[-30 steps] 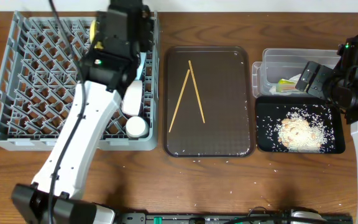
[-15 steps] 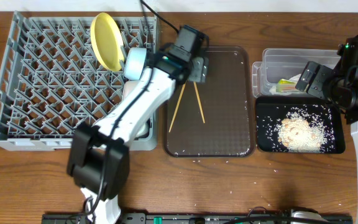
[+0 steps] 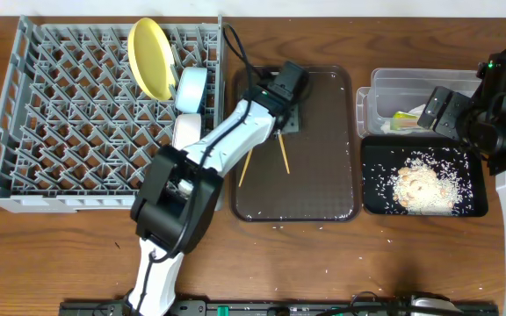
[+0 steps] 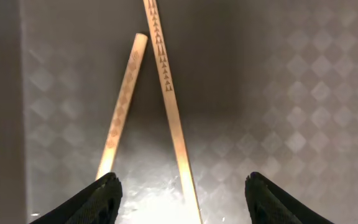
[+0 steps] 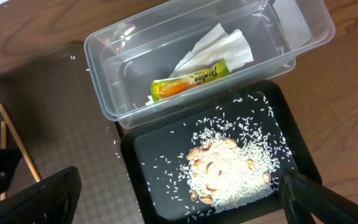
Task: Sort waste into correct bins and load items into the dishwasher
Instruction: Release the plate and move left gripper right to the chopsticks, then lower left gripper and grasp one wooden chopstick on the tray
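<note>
Two thin wooden chopsticks (image 3: 282,154) lie in a V on the brown serving tray (image 3: 323,175). My left gripper (image 3: 288,95) hangs low over their upper ends. In the left wrist view it (image 4: 182,177) is open, with one chopstick (image 4: 169,118) running between the fingertips untouched and the other (image 4: 122,106) beside the left finger. My right gripper (image 5: 179,190) is open and empty above the black tray (image 5: 160,162) of rice and food scraps (image 5: 229,168). The clear tub (image 5: 114,93) holds the green-and-yellow wrapper (image 5: 191,79) and white paper (image 5: 219,46).
The grey dish rack (image 3: 60,114) fills the left, with the yellow plate (image 3: 152,57) upright, the light blue bowl (image 3: 191,88) and a white bowl (image 3: 185,132) along its right side. My left arm crosses the rack's right corner. Loose rice grains dot the black tray.
My left gripper has swung right from over the dish rack to the brown tray, come down over the chopsticks, and its jaws have narrowed somewhat. The right arm has not moved.
</note>
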{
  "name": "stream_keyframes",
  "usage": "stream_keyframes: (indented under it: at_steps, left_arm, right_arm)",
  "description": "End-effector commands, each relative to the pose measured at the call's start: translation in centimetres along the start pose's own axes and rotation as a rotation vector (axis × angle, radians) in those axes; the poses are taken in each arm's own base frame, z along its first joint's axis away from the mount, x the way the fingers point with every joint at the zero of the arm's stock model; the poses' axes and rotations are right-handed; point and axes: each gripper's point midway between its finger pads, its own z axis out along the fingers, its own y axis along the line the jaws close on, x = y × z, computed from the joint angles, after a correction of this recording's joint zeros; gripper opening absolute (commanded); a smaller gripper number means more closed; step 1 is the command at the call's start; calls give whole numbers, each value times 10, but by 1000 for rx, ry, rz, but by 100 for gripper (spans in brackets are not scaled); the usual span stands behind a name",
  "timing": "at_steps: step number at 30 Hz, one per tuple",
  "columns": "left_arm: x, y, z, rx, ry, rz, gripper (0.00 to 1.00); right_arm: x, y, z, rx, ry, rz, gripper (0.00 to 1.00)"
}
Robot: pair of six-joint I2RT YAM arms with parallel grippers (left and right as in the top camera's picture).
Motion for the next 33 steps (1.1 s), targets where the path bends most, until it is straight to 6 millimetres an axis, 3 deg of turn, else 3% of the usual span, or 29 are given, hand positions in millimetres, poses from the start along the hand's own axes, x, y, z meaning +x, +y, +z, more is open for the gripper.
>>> stream_keyframes:
  at_steps: [1,9,15,21,28,33]
  left_arm:
    - [2,6,13,-53,-19,-72,63]
    - [6,5,25,-61,-17,-90,44]
    - [21,5,43,-78,19,-84,40]
    - [22,5,43,-81,23,-84,31]
    - [32,6,45,-86,62,-76,8]
    - [33,6,43,-93,71,-73,7]
  right_arm:
    - [-2,-5,1,21,-3,20,99]
    - [-2,-5,1,21,-3,20,99]
    - [-2,-5,1,21,-3,20,99]
    - [-2,-5,1,21,-3,20,99]
    - [-2,-5,1,21,-3,20,99]
    - [-2,-5,1,21,-3,20,99]
